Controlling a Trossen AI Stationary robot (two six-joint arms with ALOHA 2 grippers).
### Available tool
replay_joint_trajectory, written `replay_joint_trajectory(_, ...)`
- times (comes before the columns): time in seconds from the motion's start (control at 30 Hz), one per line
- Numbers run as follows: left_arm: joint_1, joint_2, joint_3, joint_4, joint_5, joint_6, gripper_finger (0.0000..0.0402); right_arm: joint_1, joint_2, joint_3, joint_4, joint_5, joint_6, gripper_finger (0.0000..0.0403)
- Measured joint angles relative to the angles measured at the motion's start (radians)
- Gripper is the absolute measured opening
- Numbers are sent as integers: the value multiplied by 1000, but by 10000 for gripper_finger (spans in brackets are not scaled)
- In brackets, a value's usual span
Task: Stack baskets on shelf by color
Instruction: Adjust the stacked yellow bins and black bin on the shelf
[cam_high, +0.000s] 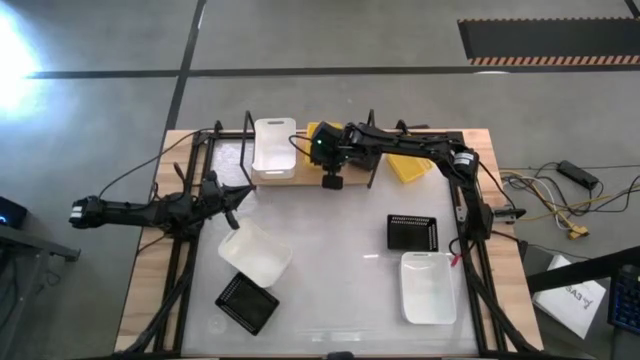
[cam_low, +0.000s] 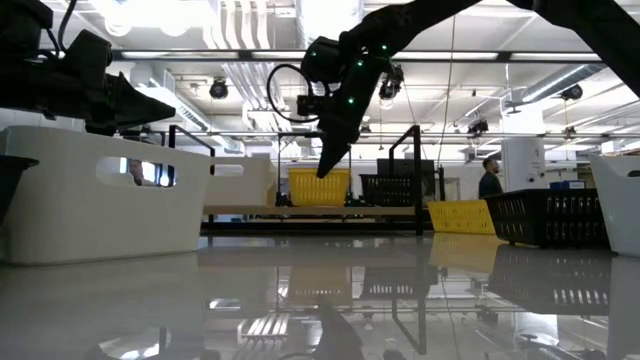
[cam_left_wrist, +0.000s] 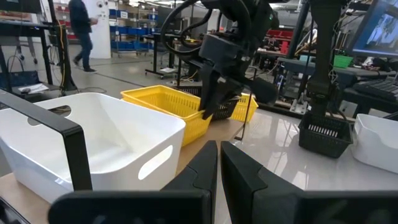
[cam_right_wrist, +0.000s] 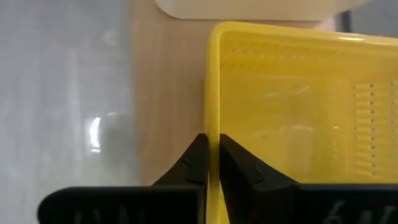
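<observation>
The shelf stands at the table's far middle. A white basket rests on the left part of its plank. A yellow basket rests beside it on the plank; it also shows in the low view. My right gripper is above the yellow basket's near side, shut on its wall. A black basket shows on the plank's right part. My left gripper is shut and empty, above the table by the shelf's left end. My right gripper pinches the yellow basket's wall that faces the table's near edge, at its rim. One finger is inside the basket and one outside. The fingers come from above, pointing down. The basket sits level with its bottom on the plank.
On the table lie a second yellow basket right of the shelf, a black basket, a white basket, another white basket and a black basket at the near left. A person stands in the room behind.
</observation>
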Motion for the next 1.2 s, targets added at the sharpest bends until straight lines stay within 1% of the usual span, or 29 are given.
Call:
replay_joint_trajectory(0.07,0,0,0,0,0,0,4,0,0,0,0,-29,-1,14)
replay_joint_trajectory(0.33,0,0,0,0,0,0,4,2,0,0,0,-29,10,17)
replay_joint_trajectory(0.4,0,0,0,0,0,0,4,4,0,0,0,-28,13,30)
replay_joint_trajectory(0.5,0,0,0,0,0,0,4,5,0,4,1,-27,21,62)
replay_joint_trajectory(0.6,0,0,0,0,0,0,4,5,0,50,-18,-27,31,98)
replay_joint_trajectory(0.67,0,0,0,0,0,0,4,5,0,106,-67,-26,30,120)
replay_joint_trajectory(0.77,0,0,0,0,0,0,4,4,-1,199,-202,-18,29,148)
replay_joint_trajectory(0.87,0,0,0,0,0,0,4,3,-1,277,-336,50,61,166)
replay_joint_trajectory(0.93,0,0,0,0,0,0,4,-3,-3,303,-403,89,93,175)
replay_joint_trajectory(1.07,0,0,0,0,0,0,4,-23,-3,283,-465,106,158,188)
replay_joint_trajectory(1.2,0,0,0,0,0,0,4,-44,-2,222,-453,107,183,198)
